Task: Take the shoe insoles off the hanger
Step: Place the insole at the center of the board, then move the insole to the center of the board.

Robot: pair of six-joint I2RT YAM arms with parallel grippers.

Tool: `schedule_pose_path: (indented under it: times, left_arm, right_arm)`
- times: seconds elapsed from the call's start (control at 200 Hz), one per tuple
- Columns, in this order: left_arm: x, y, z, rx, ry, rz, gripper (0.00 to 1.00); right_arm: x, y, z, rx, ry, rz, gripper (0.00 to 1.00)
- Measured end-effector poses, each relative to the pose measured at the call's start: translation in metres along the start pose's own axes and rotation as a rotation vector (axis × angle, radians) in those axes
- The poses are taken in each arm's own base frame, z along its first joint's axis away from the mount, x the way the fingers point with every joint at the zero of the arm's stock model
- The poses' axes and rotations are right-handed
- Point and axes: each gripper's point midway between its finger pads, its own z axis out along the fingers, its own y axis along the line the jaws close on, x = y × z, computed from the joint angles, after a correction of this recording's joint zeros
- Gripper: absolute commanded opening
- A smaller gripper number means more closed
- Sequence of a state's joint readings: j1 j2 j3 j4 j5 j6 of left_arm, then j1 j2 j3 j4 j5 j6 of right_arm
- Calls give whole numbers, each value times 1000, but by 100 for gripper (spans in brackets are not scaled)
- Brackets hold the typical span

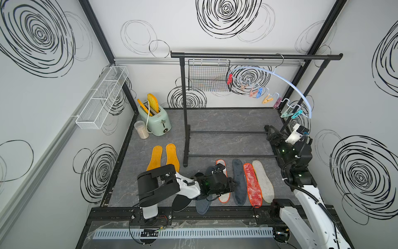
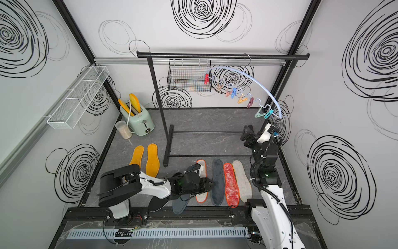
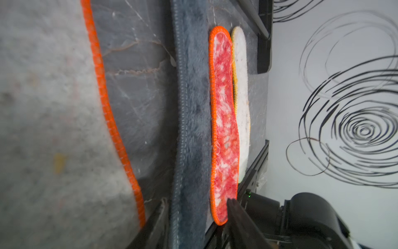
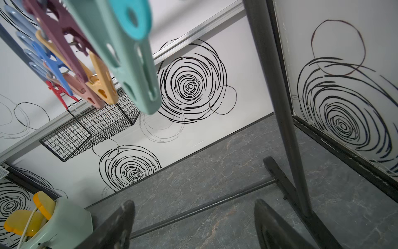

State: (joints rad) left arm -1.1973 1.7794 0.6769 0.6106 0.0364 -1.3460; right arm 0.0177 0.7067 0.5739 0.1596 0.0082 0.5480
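Note:
The shoe insoles all lie flat on the table. In both top views an orange-yellow pair (image 1: pixel 156 158) lies at the left. In a row at the front lie a black one (image 1: pixel 182 202), a dark grey-blue one (image 1: pixel 203 205), a white orange-edged one (image 3: pixel 53 107), a second dark grey-blue one (image 1: pixel 239 183), a mottled red one (image 1: pixel 253 185) and a beige felt one (image 1: pixel 262 181). The pale blue hanger (image 1: pixel 265 69) hangs on the rail, and its pegs (image 1: pixel 267 99) hold nothing. My left gripper (image 3: pixel 196 202) hovers open low over the row. My right gripper (image 4: pixel 193 203) stands open and empty under the hanger's low end.
The black garment rail (image 1: pixel 254 56) stands across the table with its base bars (image 1: pixel 230 155) just behind the insole row. A black wire basket (image 1: pixel 209 75) hangs on the back wall. A mint-green toaster (image 1: pixel 156 120) and a jar (image 1: pixel 141 129) stand at the back left, under a white mesh shelf (image 1: pixel 101 97).

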Motion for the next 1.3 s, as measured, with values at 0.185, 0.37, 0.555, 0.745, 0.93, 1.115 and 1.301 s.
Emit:
schedule_pose_path:
  times: [0.185,0.37,0.555,0.745,0.93,1.115,1.301]
  left_arm:
    - [-6,-10,-22,-22,-17,71,59]
    - [-18,-21,-53,-53,-66,162,59]
    - [-32,4,-84,-178,-108,254,57]
    - [-37,72,-107,-418,-110,321,57]
    - [-35,110,-124,-577,-111,381,58]
    - [-35,119,-128,-622,-125,414,57]
    - [-37,124,-120,-692,-129,463,57]
  right_arm:
    - [3,-2,0,4,6,0,87]
    - [8,-5,1,9,18,0,87]
    - [11,-5,0,8,24,0,87]
    - [18,-9,-1,15,36,0,87]
    - [26,-13,-2,25,54,0,87]
    - [30,-15,-2,26,64,1,87]
    - [31,-16,-2,26,67,1,87]
